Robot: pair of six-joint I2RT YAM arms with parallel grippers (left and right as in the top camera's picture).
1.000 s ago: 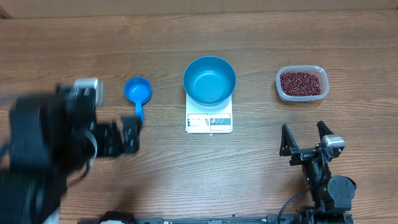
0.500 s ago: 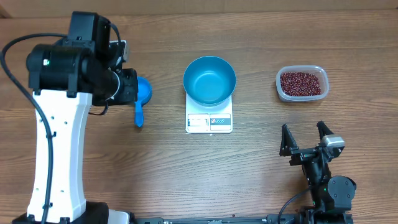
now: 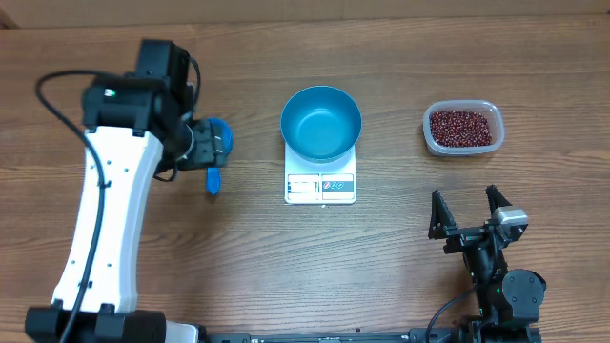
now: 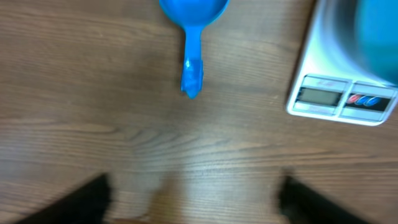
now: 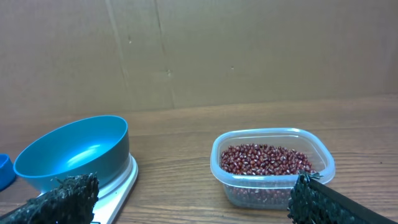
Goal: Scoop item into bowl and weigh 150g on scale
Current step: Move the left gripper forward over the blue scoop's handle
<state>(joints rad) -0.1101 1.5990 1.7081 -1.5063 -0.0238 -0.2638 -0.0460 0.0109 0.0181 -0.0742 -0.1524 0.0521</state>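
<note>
1. Lowered the left gripper (image 3: 204,148) from the left of the overhead frame to well above the scoop (image 3: 213,177), left of centre.
2. Shows, in the left wrist view, the fingers (image 4: 87,199) wide apart at the bottom corners, gripping nothing, with the scoop's handle ahead at top centre, untouched on the table (image 3: 286,276).
3. Left the right gripper (image 3: 465,205) unmoved at lower right, jaws spread and empty.
4. Points, as a judgement, to the opening step only: reaching for the scoop, with no scooping begun.
5. Finds the beans (image 3: 462,127) all in the clear tub (image 3: 426,133) at upper right, and none in the bowl (image 3: 321,122), sitting empty on the scale (image 3: 320,187) at top centre.
6. Counts one bowl, one scale, one scoop, one tub and two grippers; far too many beans to number.
</note>
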